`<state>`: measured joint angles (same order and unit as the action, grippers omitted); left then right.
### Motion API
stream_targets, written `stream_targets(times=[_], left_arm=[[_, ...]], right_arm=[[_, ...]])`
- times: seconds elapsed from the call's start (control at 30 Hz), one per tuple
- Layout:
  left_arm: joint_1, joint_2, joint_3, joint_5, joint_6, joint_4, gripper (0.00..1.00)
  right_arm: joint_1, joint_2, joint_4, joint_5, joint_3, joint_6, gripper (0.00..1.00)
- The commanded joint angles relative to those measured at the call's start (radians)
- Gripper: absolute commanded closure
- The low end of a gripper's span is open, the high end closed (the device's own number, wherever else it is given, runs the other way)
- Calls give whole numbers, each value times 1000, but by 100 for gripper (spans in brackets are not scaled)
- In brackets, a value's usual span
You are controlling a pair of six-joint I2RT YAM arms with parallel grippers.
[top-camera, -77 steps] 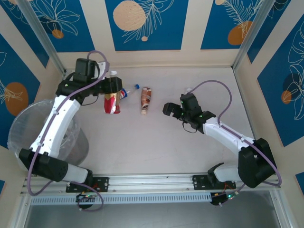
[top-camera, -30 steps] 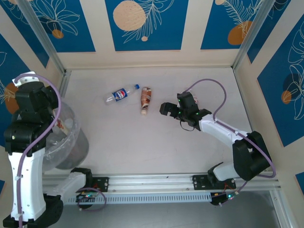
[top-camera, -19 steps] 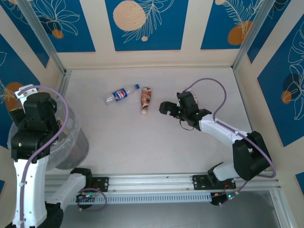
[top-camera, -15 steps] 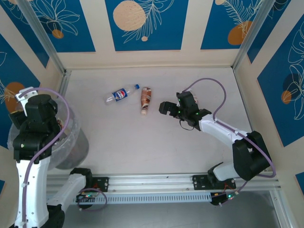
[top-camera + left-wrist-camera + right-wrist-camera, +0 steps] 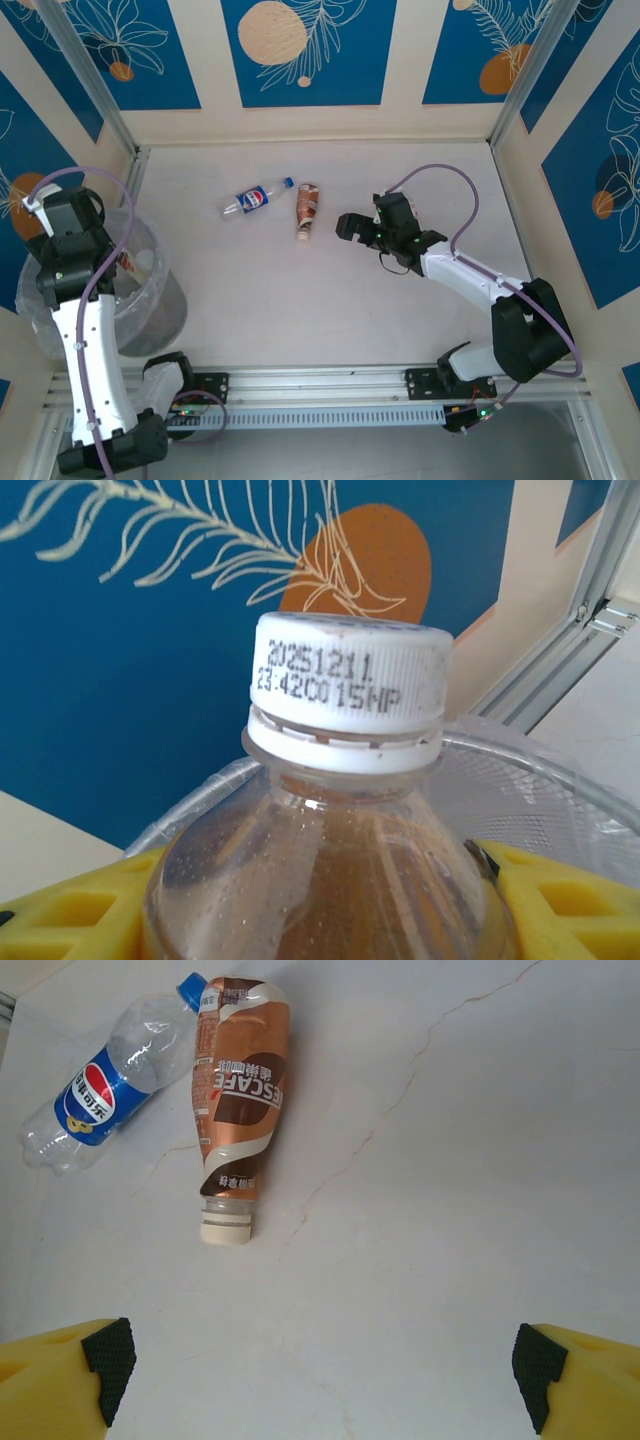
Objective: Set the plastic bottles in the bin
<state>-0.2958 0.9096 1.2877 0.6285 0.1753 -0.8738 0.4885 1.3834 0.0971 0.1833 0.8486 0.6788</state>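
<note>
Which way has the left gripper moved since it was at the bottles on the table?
Yes: the left gripper went left and nearer, from the far table to the bin, fingers shut on a white-capped bottle.

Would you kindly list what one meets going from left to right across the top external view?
Round bin lined with clear plastic, clear plastic bottle with blue label, plastic bottle with brown label, right end effector.
</note>
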Motion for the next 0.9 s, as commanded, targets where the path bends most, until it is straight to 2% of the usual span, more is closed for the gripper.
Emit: stream_targets(times=[0.0,0.1,0.23,0.27,0.47,0.87], left_arm=[[-56,3,-12,-72,61,34,42],[-94,8,-32,-74,86,42,39],[-98,20,-33,-22,144,-11,5],[-99,19,-31,-23,154,-17,1],[-99,31,44,-42,179,-76,1],[-86,32,67,-260,211,-72,1]], right_arm=[[-7,-14,-4,5,-3,-28,1],[-8,-11,-5,8,-2,-34,1],[-10,-9,-3,6,-3,-30,1],[-10,-9,0,4,-2,-28,1],[-9,-14,8,9,-3,-22,1],[-10,7,33,16,28,-22,1]])
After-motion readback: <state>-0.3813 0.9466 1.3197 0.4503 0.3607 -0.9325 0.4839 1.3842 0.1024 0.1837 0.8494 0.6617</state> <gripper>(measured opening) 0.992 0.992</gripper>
